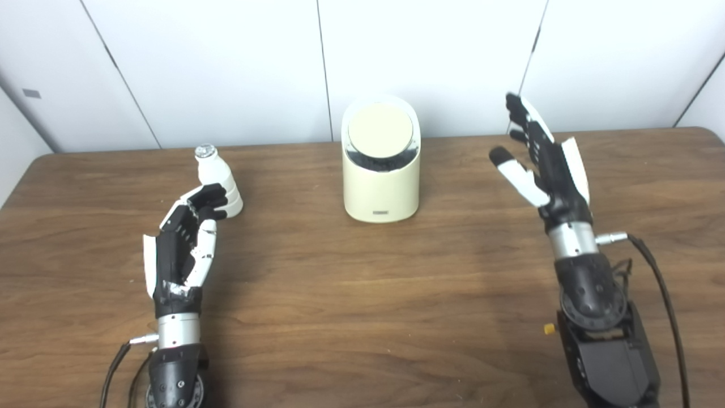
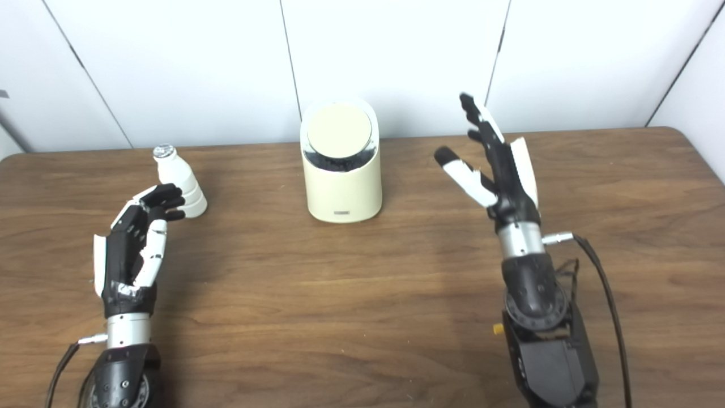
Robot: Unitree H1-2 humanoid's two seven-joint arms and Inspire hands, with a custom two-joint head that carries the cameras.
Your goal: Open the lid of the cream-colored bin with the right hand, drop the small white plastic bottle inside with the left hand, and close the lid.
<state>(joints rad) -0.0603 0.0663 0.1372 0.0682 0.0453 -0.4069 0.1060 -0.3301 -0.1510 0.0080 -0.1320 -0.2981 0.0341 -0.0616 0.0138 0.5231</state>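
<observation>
The cream-colored bin [image 1: 380,187] stands at the table's back middle, its round lid [image 1: 380,129] tilted toward me with a dark gap along its lower edge. The small white plastic bottle [image 1: 218,181] with a silver cap stands upright to the bin's left. My left hand [image 1: 184,249] is held up just in front of the bottle, fingers curled loosely, fingertips [image 1: 212,201] level with the bottle's upper part, not around it. My right hand [image 1: 541,164] is raised to the right of the bin, open, fingers spread and pointing up, apart from the bin.
The brown wooden table [image 1: 362,294] runs to a white panelled wall [image 1: 226,62] behind. A black cable [image 1: 662,294] trails from my right wrist.
</observation>
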